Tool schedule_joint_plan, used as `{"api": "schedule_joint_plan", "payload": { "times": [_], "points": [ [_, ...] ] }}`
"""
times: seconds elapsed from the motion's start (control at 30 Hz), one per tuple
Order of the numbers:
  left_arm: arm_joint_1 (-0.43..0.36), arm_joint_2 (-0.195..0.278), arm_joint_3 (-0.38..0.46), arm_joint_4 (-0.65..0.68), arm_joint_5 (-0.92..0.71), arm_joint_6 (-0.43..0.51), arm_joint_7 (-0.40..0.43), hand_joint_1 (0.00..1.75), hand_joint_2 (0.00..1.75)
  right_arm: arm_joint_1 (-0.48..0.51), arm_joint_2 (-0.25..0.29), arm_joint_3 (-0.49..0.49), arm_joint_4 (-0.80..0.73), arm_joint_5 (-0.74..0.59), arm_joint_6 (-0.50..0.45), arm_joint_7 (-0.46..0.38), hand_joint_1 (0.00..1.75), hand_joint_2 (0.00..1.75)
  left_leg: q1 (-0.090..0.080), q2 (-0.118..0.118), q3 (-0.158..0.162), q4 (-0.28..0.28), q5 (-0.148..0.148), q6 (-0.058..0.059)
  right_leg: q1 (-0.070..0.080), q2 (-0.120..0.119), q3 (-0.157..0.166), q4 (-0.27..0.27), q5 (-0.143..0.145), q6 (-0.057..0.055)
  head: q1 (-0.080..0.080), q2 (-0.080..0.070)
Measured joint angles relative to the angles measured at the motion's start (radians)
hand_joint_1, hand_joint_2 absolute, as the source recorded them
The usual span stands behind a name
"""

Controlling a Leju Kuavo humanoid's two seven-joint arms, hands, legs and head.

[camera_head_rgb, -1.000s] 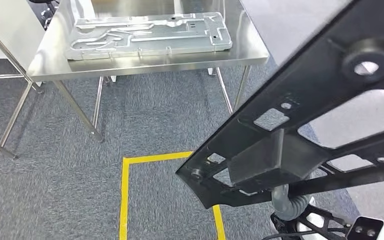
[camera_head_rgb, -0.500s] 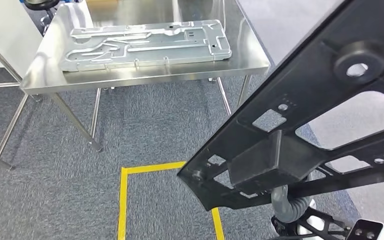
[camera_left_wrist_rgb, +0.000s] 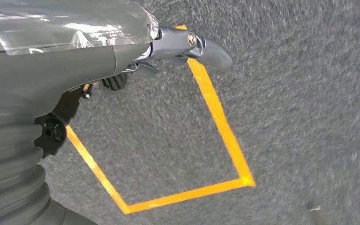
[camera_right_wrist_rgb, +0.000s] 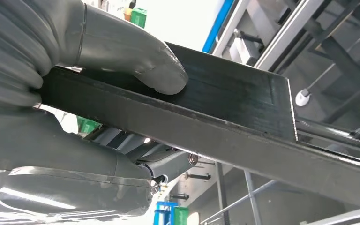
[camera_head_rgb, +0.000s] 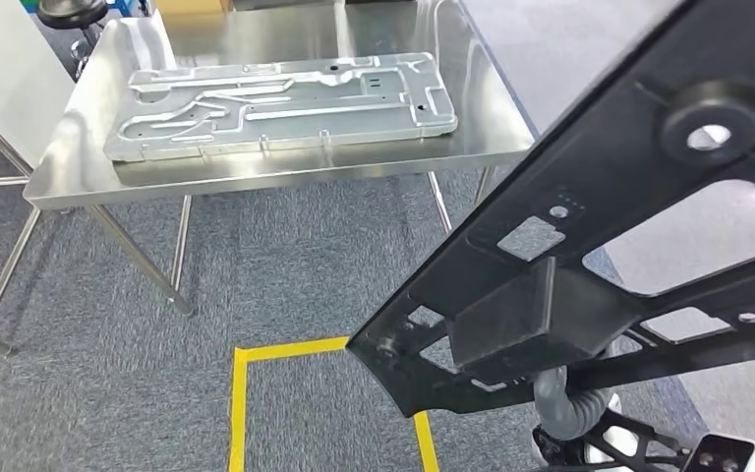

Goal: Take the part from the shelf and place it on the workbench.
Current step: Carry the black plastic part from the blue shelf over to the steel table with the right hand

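Up close on my right side, the right hand (camera_right_wrist_rgb: 79, 89) has its fingers (camera_right_wrist_rgb: 136, 58) clamped on the black part (camera_head_rgb: 609, 246), thumb pressed flat on the upper face and the rest wrapped beneath an edge, so the piece rides high and slanted across the head view. I judge that tilt comes from gripping one rim of a long, flat frame (a single-edge hold lets the far end swing). It looks like matte black moulded plastic or coated metal, cut with rectangular windows, a round bossed hole and a blocky lug underneath. Ahead stands the table (camera_head_rgb: 492, 147), brushed stainless with thin tubular legs, already carrying a pale stamped metal panel (camera_head_rgb: 275, 103) with ribs and channels pressed into it. Between me and it lies grey carpet (camera_head_rgb: 108, 393) marked by a yellow tape square (camera_head_rgb: 239, 393). My left hand (camera_left_wrist_rgb: 187, 44) hangs over that carpet with nothing in it; its fingers are spread.
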Motion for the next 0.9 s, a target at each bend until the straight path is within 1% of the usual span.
{"api": "schedule_joint_plan", "payload": {
  "times": [0.03,0.07,0.1,0.17,0.2,0.23,0.27,0.33,0.37,0.4,0.43,0.47,0.5,0.53,0.57,0.6,0.67,0.7,0.73,0.77,0.8,0.83,0.87,0.9],
  "points": [
    [0.000,0.000,0.000,0.000,0.001,0.000,0.000,0.00,1.75,0.000,0.000,0.000,-0.001,0.000,-0.001,0.000,1.75,1.75,0.002,-0.001,0.011,-0.006,-0.003,0.006,-0.001,-0.001,-0.005,0.023,-0.002,0.005,0.000,0.000],
    [-0.001,0.000,0.000,0.000,0.001,-0.001,0.000,0.00,1.75,-0.001,0.000,0.000,-0.001,0.000,-0.001,0.000,1.75,1.75,0.004,-0.001,0.023,-0.011,-0.005,0.010,-0.002,-0.003,-0.024,0.062,-0.013,0.009,0.000,0.000],
    [-0.002,0.000,0.000,0.000,0.001,-0.001,0.000,0.00,1.75,-0.001,0.000,0.000,-0.002,0.000,-0.001,0.000,1.75,1.75,0.005,-0.001,0.031,-0.015,-0.009,0.014,-0.004,-0.004,-0.056,0.118,-0.032,0.013,0.000,0.000],
    [-0.002,0.000,0.000,0.000,0.001,-0.001,0.000,0.00,1.75,0.000,0.000,0.000,-0.002,0.000,-0.002,0.000,1.75,1.75,0.005,-0.002,0.044,-0.016,-0.021,0.018,-0.006,-0.005,-0.139,0.233,-0.082,0.020,0.000,0.000],
    [-0.002,0.000,0.000,0.000,0.001,-0.001,0.000,0.00,1.75,0.001,0.000,0.000,-0.002,0.000,-0.002,0.000,1.75,1.75,0.005,-0.002,0.051,-0.016,-0.028,0.017,-0.008,-0.005,-0.172,0.263,-0.098,0.023,0.000,0.000],
    [-0.001,0.000,0.000,0.000,0.001,-0.001,0.000,0.00,1.75,0.002,0.000,0.000,-0.002,0.000,-0.003,0.000,1.75,1.75,0.005,-0.003,0.061,-0.016,-0.036,0.016,-0.010,-0.006,-0.190,0.263,-0.096,0.025,0.000,0.000],
    [0.000,0.000,0.000,0.000,0.001,-0.001,0.000,0.00,1.75,0.002,0.000,0.000,-0.002,0.001,-0.005,0.000,1.75,1.75,0.005,-0.003,0.072,-0.016,-0.045,0.014,-0.011,-0.007,-0.192,0.231,-0.071,0.026,0.000,0.000],
    [0.000,0.000,0.000,0.000,0.001,-0.002,0.000,0.00,1.75,0.003,0.000,0.000,-0.002,0.002,-0.010,0.000,1.75,1.75,0.005,-0.005,0.097,-0.015,-0.064,0.008,-0.011,-0.009,-0.166,0.108,0.029,0.020,0.000,0.000],
    [-0.001,0.000,0.000,0.000,0.001,-0.002,0.000,0.00,1.75,0.003,0.000,0.000,-0.001,0.003,-0.012,0.000,1.75,1.75,0.004,-0.005,0.107,-0.015,-0.074,0.003,-0.008,-0.010,-0.154,0.058,0.061,0.014,0.000,0.000],
    [-0.001,0.000,0.000,0.000,0.001,-0.002,0.000,0.00,1.75,0.005,0.000,0.000,-0.001,0.003,-0.014,0.000,1.75,1.75,0.002,-0.005,0.114,-0.016,-0.083,-0.003,-0.006,-0.010,-0.145,0.026,0.082,0.007,0.000,0.000],
    [-0.002,0.000,0.000,0.000,0.001,-0.002,0.000,0.00,1.75,0.006,0.000,0.000,-0.001,0.003,-0.015,0.000,1.75,1.75,0.001,-0.006,0.122,-0.013,-0.087,-0.009,-0.004,-0.010,-0.141,0.013,0.083,0.000,0.000,0.000],
    [-0.002,0.000,0.000,0.000,0.001,-0.002,0.000,0.00,1.75,0.006,-0.001,0.000,-0.001,0.003,-0.015,0.000,1.75,1.75,0.000,-0.006,0.128,-0.013,-0.090,-0.016,-0.004,-0.009,-0.133,0.011,0.077,-0.008,0.000,0.000],
    [-0.003,0.000,0.000,0.000,0.001,-0.002,0.000,0.00,1.75,0.007,-0.001,0.000,-0.002,0.003,-0.015,0.000,1.75,1.75,0.001,-0.006,0.135,-0.007,-0.093,-0.023,-0.005,-0.008,-0.122,0.006,0.081,-0.015,0.000,0.000],
    [-0.004,0.000,0.000,0.000,0.001,-0.002,0.000,0.00,1.75,0.007,-0.001,0.000,-0.002,0.003,-0.015,0.000,1.75,1.75,0.002,-0.005,0.135,0.010,-0.097,-0.028,-0.006,-0.007,-0.110,0.001,0.080,-0.022,0.000,0.000],
    [-0.005,0.000,0.000,0.000,0.001,-0.002,0.000,0.00,1.75,0.007,-0.001,0.000,-0.002,0.003,-0.015,0.000,1.75,1.75,0.004,-0.005,0.123,0.041,-0.108,-0.033,-0.007,-0.007,-0.100,-0.001,0.077,-0.027,0.000,0.000],
    [-0.006,-0.001,0.000,0.000,0.001,-0.002,0.000,0.00,1.75,0.007,-0.001,0.000,-0.002,0.003,-0.015,0.000,1.75,1.75,0.006,-0.005,0.096,0.089,-0.127,-0.037,-0.008,-0.008,-0.092,-0.003,0.074,-0.031,0.000,0.000],
    [-0.006,-0.001,-0.001,0.000,-0.001,-0.002,0.000,0.00,1.75,0.007,-0.001,0.000,-0.002,0.002,-0.016,0.000,1.75,1.75,0.007,-0.005,0.014,0.209,-0.175,-0.042,-0.007,-0.007,-0.083,-0.003,0.062,-0.035,0.000,0.000],
    [-0.004,0.000,-0.001,0.000,-0.001,-0.002,0.000,0.00,1.75,0.008,-0.001,0.000,-0.001,0.001,-0.016,0.000,1.75,1.75,0.007,-0.005,-0.021,0.250,-0.190,-0.042,-0.007,-0.006,-0.077,-0.003,0.056,-0.035,0.000,0.000],
    [-0.003,0.000,-0.001,0.000,-0.001,-0.002,0.000,0.00,1.75,0.008,-0.002,0.000,-0.001,0.000,-0.016,0.000,1.75,1.75,0.008,-0.005,-0.044,0.260,-0.187,-0.042,-0.007,-0.005,-0.069,-0.003,0.048,-0.034,0.000,0.000],
    [-0.001,0.000,0.000,0.000,0.000,-0.002,0.000,0.00,1.75,0.008,-0.002,0.000,-0.001,-0.001,-0.017,0.000,1.75,1.75,0.008,-0.005,-0.050,0.235,-0.161,-0.040,-0.007,-0.004,-0.058,-0.003,0.040,-0.033,0.000,0.000],
    [0.000,0.000,0.000,0.000,0.001,-0.002,0.000,0.00,1.75,0.009,-0.002,0.000,-0.001,-0.003,-0.017,0.000,1.75,1.75,0.008,-0.005,-0.041,0.181,-0.116,-0.038,-0.007,-0.003,-0.045,-0.003,0.031,-0.031,0.000,0.000],
    [0.001,0.000,0.000,0.000,0.001,-0.002,0.000,0.00,1.75,0.009,-0.002,0.000,-0.001,-0.004,-0.017,0.000,1.75,1.75,0.007,-0.004,-0.027,0.117,-0.064,-0.036,-0.006,-0.003,-0.033,-0.003,0.022,-0.028,0.000,0.000],
    [0.002,0.001,0.000,0.000,0.001,-0.002,0.000,0.00,1.75,0.009,-0.003,0.000,-0.001,-0.006,-0.016,0.000,1.75,1.75,0.005,-0.003,-0.015,0.066,-0.037,-0.032,-0.006,-0.003,-0.022,-0.003,0.013,-0.024,0.000,0.000],
    [0.002,0.002,-0.001,0.000,0.000,-0.002,0.000,0.00,1.75,0.009,-0.003,0.000,0.000,-0.009,-0.016,0.000,1.75,1.75,0.002,-0.001,-0.006,0.034,-0.023,-0.026,-0.005,-0.003,-0.015,-0.004,0.006,-0.018,0.000,0.000]
  ]
}}
